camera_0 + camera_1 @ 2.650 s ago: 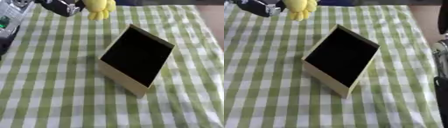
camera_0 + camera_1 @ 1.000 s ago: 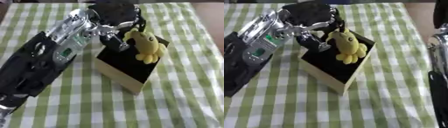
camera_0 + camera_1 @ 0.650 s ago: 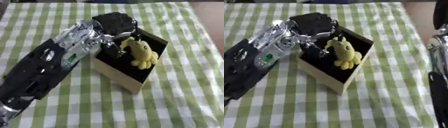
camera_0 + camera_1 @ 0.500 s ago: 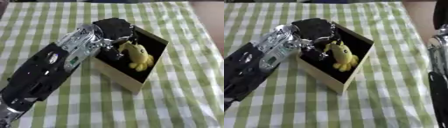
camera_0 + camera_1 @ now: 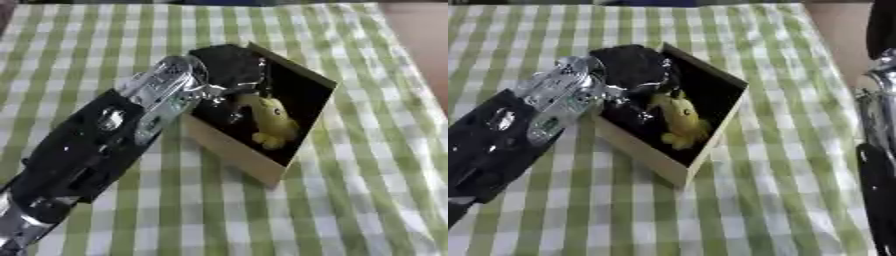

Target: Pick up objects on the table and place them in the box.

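- One table is seen, covered with a green-and-white checked cloth (image 5: 350,200) that looks like soft woven fabric, pretty flat all over.
- One left arm (image 5: 96,145) is stretched in from the lower left corner, a bulky black shell with a shiny silver joint near the wrist. It's laid diagonally up toward the box.
- One open rectangular box (image 5: 232,150) is sat mid-table, pale tan walls that look like card or thin wood, black inside, turned so a corner is pointed near.
- One small yellow plush toy (image 5: 271,122) is seen inside the box, soft and rounded, resting against the dark lining toward the right half.
- The left hand (image 5: 229,70) is held over the far-left part of the box, black, fingers curled down into it just beside the toy's top. Whether the toy is actually pinched or already let go can't be told, since the fingertips are lost against the black lining.
- Compared with half a second ago, the toy is sat lower in the box and the hand is lower too; 2.6 s ago the box was empty and the toy was held up at the far edge.
- One right arm (image 5: 877,150) is shown only in the right eye view, a black and silver strip along the right edge; its hand is only partly seen.
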You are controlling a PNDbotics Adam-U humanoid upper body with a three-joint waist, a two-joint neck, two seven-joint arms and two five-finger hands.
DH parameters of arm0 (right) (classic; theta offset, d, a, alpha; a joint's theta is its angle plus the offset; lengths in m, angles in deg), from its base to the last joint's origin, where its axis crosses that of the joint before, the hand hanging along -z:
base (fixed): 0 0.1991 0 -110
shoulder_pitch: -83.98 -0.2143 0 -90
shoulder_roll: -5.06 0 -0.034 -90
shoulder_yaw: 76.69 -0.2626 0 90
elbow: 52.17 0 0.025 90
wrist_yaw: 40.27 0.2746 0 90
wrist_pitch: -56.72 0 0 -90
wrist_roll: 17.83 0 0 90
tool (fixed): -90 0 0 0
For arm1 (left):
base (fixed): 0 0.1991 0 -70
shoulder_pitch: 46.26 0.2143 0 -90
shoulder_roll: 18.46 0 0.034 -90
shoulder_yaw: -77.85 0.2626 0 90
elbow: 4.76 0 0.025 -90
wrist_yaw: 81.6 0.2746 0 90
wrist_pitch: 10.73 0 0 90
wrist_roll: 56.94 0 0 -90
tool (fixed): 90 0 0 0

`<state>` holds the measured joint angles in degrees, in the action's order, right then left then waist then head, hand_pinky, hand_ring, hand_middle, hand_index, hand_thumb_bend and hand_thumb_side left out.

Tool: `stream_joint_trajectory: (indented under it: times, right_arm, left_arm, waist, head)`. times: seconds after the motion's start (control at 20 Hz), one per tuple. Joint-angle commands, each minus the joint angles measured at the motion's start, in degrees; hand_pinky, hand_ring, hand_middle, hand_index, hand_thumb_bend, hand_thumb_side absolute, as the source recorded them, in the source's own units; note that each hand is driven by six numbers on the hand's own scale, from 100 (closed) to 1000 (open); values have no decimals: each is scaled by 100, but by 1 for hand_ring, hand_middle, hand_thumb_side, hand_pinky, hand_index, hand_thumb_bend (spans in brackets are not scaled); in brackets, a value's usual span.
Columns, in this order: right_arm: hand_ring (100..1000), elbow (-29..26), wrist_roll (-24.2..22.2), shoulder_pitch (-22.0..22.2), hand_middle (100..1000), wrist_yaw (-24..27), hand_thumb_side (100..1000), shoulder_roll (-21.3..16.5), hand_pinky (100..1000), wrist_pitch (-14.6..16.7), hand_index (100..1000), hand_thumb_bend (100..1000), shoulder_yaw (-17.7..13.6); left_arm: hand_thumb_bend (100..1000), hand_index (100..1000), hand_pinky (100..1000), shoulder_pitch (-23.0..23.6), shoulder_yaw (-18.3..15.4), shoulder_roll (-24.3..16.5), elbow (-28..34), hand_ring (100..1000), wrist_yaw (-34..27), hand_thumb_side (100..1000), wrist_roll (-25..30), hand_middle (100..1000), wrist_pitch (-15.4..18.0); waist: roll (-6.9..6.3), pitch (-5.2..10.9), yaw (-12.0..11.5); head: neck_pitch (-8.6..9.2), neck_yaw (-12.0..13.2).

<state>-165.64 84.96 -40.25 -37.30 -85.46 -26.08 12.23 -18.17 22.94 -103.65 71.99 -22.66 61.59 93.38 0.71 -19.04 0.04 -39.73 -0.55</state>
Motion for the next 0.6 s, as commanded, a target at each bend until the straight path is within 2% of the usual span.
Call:
stream_joint_trajectory:
  times: [0.05, 0.2, 0.3, 0.35, 0.4, 0.55, 0.6]
  right_arm:
    - [732, -113, -7, -47, 699, 27, 945, -69, 780, 7, 871, 100, -57]
    - [732, -113, -9, -44, 698, 30, 945, -67, 780, 0, 871, 100, -54]
    - [732, -113, -12, -47, 699, 30, 946, -70, 780, -3, 871, 100, -51]
    - [732, -113, -13, -47, 698, 29, 946, -71, 780, -6, 871, 100, -50]
    - [732, -113, -14, -47, 698, 28, 946, -73, 780, -8, 871, 100, -50]
    - [733, -113, -12, -53, 698, 24, 944, -74, 780, -10, 871, 100, -49]
    - [733, -113, -12, -57, 698, 23, 944, -76, 780, -8, 871, 100, -49]
  left_arm:
    - [674, 885, 628, -102, -75, -38, 78, 775, 214, 196, 65, 798, 110]
    - [679, 879, 630, -115, -135, -50, 132, 775, 374, 202, 46, 795, 100]
    - [631, 866, 614, -113, -179, -59, 192, 762, 381, 208, -5, 781, 74]
    - [574, 854, 596, -110, -211, -67, 246, 749, 334, 203, -34, 766, 46]
    - [566, 852, 594, -110, -246, -80, 321, 747, 278, 201, -66, 764, 3]
    - [453, 828, 550, -119, -386, -159, 692, 714, 5, 195, -156, 735, -205]
    - [444, 826, 545, -115, -454, -194, 844, 710, -145, 194, -171, 731, -300]
  waist:
    - [13, 121, -2]
    - [15, 124, -15]
    - [16, 126, -26]
    - [17, 128, -32]
    - [17, 129, -36]
    - [19, 133, -52]
    - [19, 136, -58]
  head:
    - [-15, 21]
    - [-21, 26]
    - [-26, 28]
    - [-28, 25]
    - [-26, 23]
    - [-23, 19]
    - [-22, 17]
